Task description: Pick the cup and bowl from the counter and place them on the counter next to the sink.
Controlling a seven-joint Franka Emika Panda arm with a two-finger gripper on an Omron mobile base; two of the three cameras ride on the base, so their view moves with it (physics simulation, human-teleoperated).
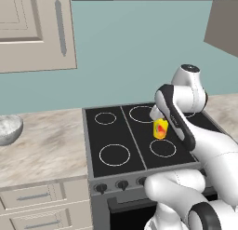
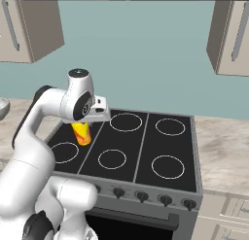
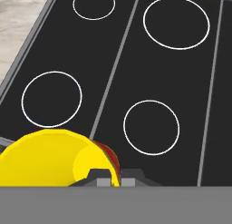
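Note:
The small yellow cup (image 1: 160, 129) with its red-orange patch hangs over the black stovetop (image 1: 118, 140), held at its rim by my gripper (image 1: 157, 118), which is shut on it. From the right base the cup (image 2: 81, 132) hangs under the gripper (image 2: 83, 122), above the stove's left burners. In the hand view the cup's yellow rim (image 3: 45, 158) sits against the fingertips (image 3: 103, 177). The grey-white speckled bowl (image 1: 9, 129) rests on the beige counter (image 1: 51, 143) far to the left, and its edge (image 2: 2, 108) shows at the left border. The sink is out of view.
Cream wall cabinets (image 1: 32, 29) hang above the left counter, and more (image 2: 231, 35) hang on the right. The stove's knobs (image 2: 141, 196) line its front. Another stretch of counter (image 2: 223, 146) lies right of the stove.

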